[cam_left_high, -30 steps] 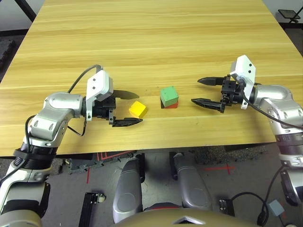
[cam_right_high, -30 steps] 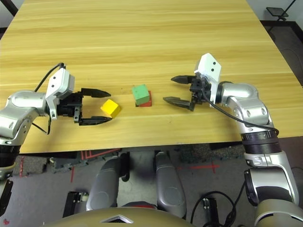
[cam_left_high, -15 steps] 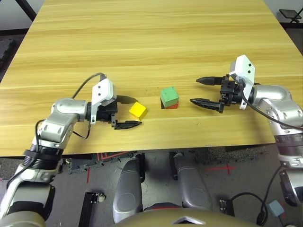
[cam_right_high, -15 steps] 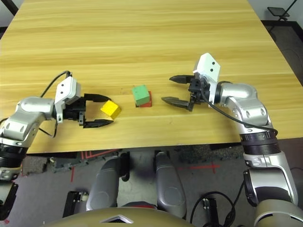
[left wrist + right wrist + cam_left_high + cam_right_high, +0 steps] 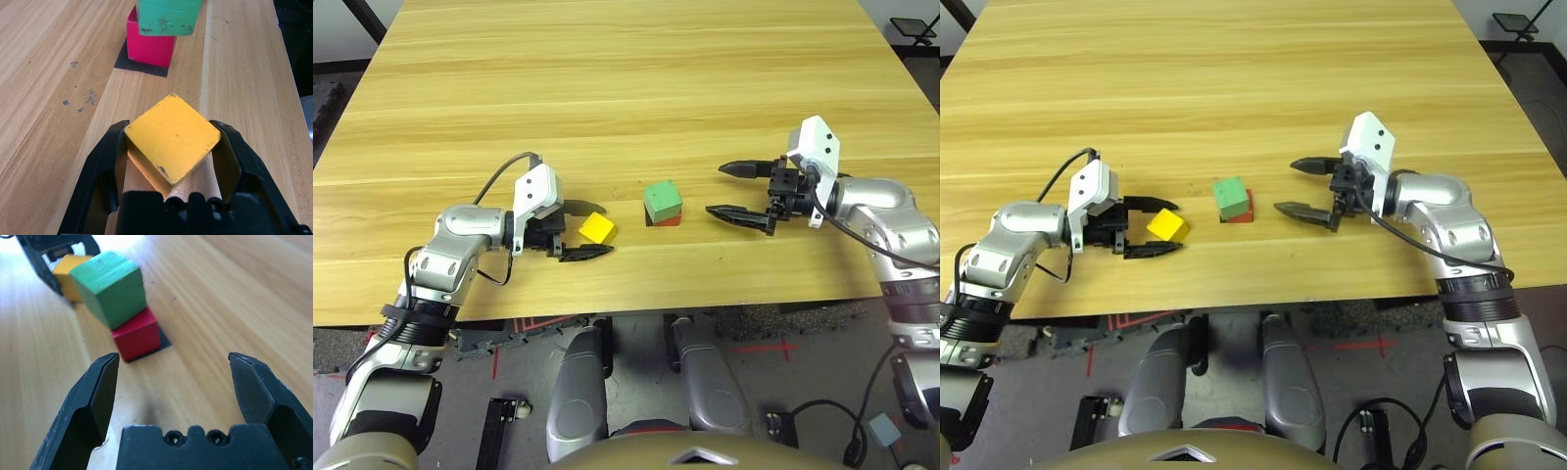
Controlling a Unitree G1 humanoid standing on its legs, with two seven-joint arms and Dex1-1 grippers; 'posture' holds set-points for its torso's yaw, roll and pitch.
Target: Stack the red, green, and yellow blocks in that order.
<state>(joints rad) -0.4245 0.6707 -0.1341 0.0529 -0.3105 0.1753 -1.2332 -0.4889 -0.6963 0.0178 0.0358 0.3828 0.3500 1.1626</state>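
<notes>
While a second ago standing wide on either side of the bright yellow matte cube [image 5: 170,138], now closed in on it: left gripper [image 5: 581,230] with one black finger against each of two opposite corners, still closing across the diagonal, cube resting on the pale wooden table [image 5: 626,78]. Left arm also pushed in towards the cube and a touch lower than before, so that the cube sits well inside the fingers rather than at their tips.

Stands a little to the robot's right of it, near but apart: muted green matte cube [image 5: 662,199] on top of bright red matte cube [image 5: 670,218], green twisted slightly out of line with red; red on a flat black square patch [image 5: 142,66]. First two layers therefore judged done – yellow alone left to place.

Right gripper [image 5: 742,189] unchanged, hanging just beyond the stack on the far side, jaws spread wide, grasping nothing.

Meaning for the task: pick-up of the last cube not yet secured, grip still closing – then a lift, a short carry across and a set-down on green. Corner grip liable to let the cube pivot; skewed green top leaves little margin.
</notes>
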